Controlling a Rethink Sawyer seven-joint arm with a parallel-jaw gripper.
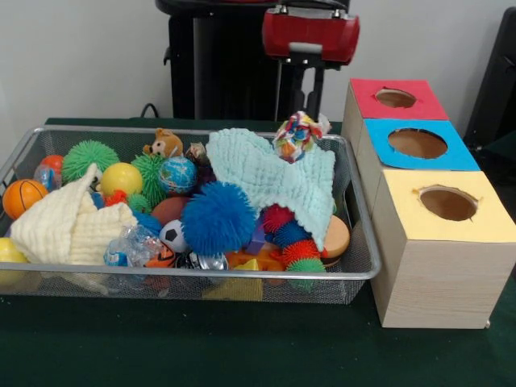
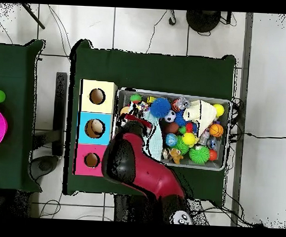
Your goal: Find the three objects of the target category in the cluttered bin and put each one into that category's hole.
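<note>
The wire mesh bin [image 1: 161,275] is full of toys and stands left of the boxes. My gripper [image 1: 297,117] hangs over the bin's far right corner, shut on a blotched cloth piece [image 1: 296,137]. The piece is bunched up just above the mint-green waffle cloth [image 1: 274,181]. The yellow-surround hole [image 1: 448,203] tops the nearest wooden box, to the right of the bin. In the overhead view my arm [image 2: 137,164] covers the bin's left end beside the blue and red holes. No other blotched cloth piece shows.
The blue-surround hole [image 1: 417,143] and the red-surround hole [image 1: 395,97] lie behind the yellow one. A cream waffle cloth [image 1: 68,226], a blue spiky ball [image 1: 218,218], a yellow ball [image 1: 121,178] and several small balls fill the bin.
</note>
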